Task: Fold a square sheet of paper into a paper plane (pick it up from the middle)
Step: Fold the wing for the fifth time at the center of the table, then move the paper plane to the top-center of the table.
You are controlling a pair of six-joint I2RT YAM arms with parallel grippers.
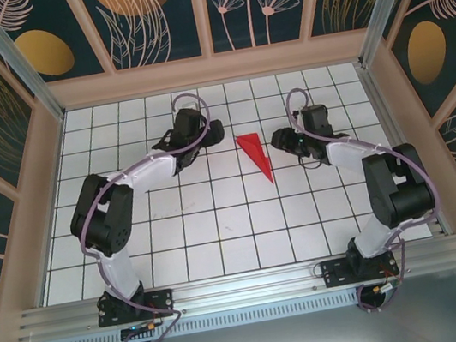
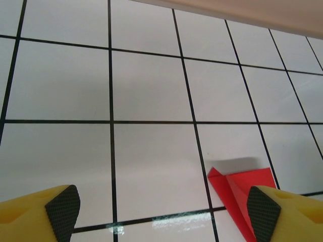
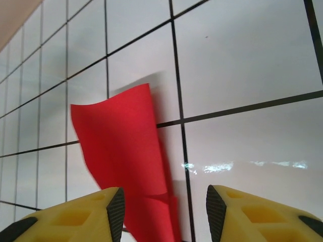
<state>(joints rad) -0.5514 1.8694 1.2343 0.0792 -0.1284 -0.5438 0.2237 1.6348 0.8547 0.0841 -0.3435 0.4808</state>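
Now, from the left: my left arm rises from its base at the near edge of the tabletop (image 1: 219,224), bends at a high elbow out on the left side, and stretches its pale forearm toward the middle of the white tiled surface. My left claw (image 1: 211,130) points to the right at the end of that reach, well above the tiles. Through the left wrist camera that claw (image 2: 162,214) stands wide, its yellow fingers with black pads (image 2: 63,212) far apart and bare tile between them. Nothing is gripped there.

Between my two claws lies the paper plane (image 1: 256,153), a narrow bright red wedge with its broad end toward the far wall and its point toward my bases. My left wrist view catches its creased corner (image 2: 237,189) just behind the right-hand finger, flat on the tile.

On the right, my other arm mirrors the first: base at the near edge, elbow folded high on the right side, forearm angled back toward the centre. My right claw (image 1: 279,139) faces left, just beside the plane. Seen from its wrist, this claw (image 3: 166,212) is parted, not clamped. The red paper (image 3: 121,151) runs down past the left pad (image 3: 116,212) into the gap, its far edge curling up off the tile.
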